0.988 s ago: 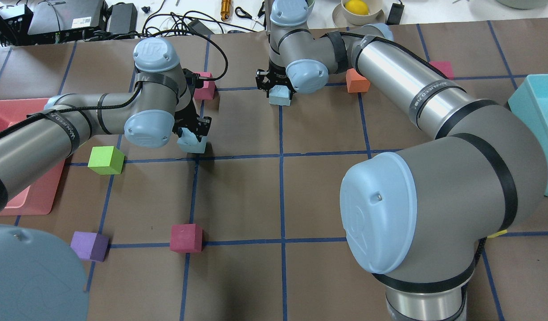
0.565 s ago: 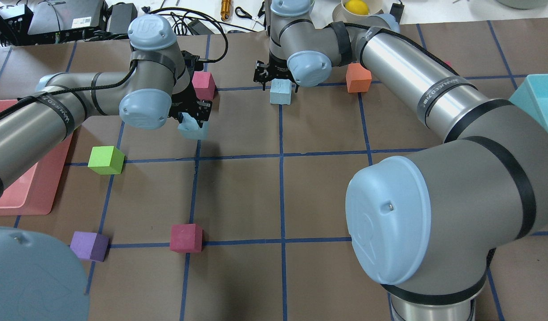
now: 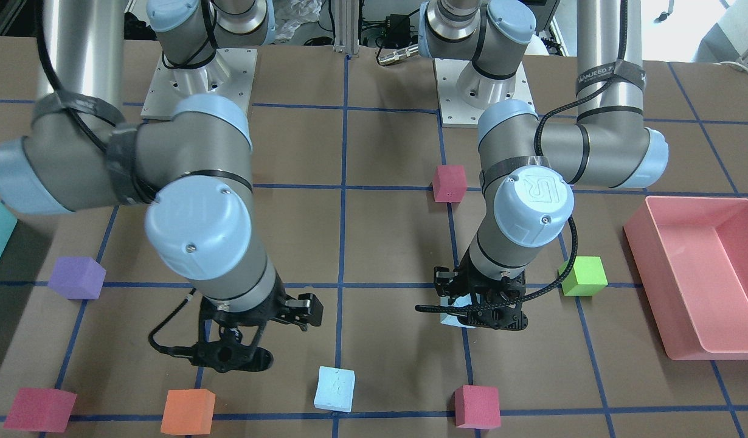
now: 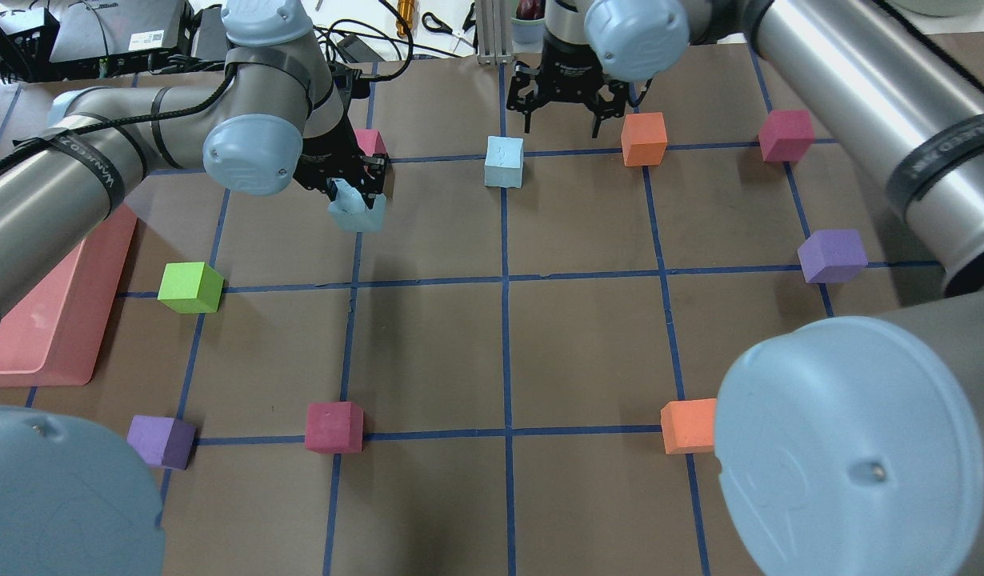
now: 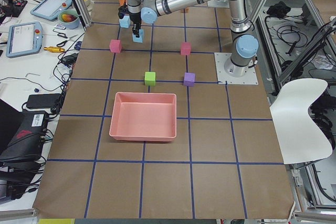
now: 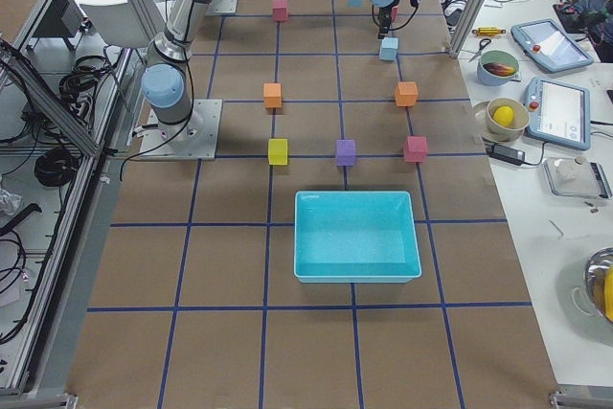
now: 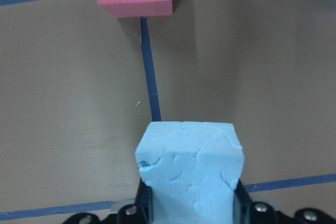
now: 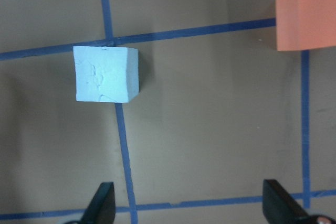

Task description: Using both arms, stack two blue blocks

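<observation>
My left gripper [image 4: 354,202] is shut on one pale blue block [image 4: 358,214] and holds it above the table; the left wrist view shows the block [image 7: 189,174] between the jaws. The other blue block [image 4: 504,162] sits free on the table at a blue tape crossing, to the right of the held one. It also shows in the right wrist view [image 8: 105,73] and in the front view [image 3: 334,389]. My right gripper [image 4: 562,110] is open and empty, raised to the right of that block.
A crimson cube [image 4: 370,142] lies just beyond the left gripper. An orange cube [image 4: 644,138] lies right of the right gripper. Green [image 4: 190,286], purple [image 4: 832,256] and other cubes are scattered. A pink tray [image 4: 60,320] is at the left, a teal bin [image 6: 356,235] at the right.
The right gripper let go of its blue block, left it on the table, and drew back up and to the right. The left gripper carried its block up and farther away.
</observation>
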Controlling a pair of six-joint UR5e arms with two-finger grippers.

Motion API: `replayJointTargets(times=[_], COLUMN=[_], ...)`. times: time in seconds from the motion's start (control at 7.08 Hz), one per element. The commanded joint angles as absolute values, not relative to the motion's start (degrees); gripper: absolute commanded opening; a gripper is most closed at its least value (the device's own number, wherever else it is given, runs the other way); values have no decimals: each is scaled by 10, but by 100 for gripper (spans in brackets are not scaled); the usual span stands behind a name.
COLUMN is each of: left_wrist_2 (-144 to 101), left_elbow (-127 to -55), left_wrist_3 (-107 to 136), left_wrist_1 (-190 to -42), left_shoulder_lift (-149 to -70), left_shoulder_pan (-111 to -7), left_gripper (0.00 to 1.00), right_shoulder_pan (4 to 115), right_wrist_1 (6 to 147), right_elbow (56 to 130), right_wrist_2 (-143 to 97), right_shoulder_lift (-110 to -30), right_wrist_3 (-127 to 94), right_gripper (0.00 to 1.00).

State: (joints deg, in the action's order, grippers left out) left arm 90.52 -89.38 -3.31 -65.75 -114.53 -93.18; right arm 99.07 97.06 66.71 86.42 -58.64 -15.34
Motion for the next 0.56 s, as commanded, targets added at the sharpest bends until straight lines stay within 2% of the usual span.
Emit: replayJointTargets(times=[0.0,0.14,0.28,0.42], left_wrist_2=[902,903,902,902], left_elbow=[-873,-842,-805,-754], left_wrist_3=[-11,16,42,58], left_wrist_1=[-660,-662,-665,-692], left_shoulder_lift=[-1153,-1168,-1193,-1218], left_shoulder_pan=[-946,-974,-994,-1009], left_gripper=[0,0,0,0], right_shoulder_pan=[948,942,922,911], right_wrist_1=[926,936,928,927], right_elbow=[758,832,872,876], right_wrist_2=[867,868,869,886], right_shoulder_lift=[-698,-764,-811,-834], right_wrist_3=[-112,-71,-63,-63], right_gripper=[100,100,100,100])
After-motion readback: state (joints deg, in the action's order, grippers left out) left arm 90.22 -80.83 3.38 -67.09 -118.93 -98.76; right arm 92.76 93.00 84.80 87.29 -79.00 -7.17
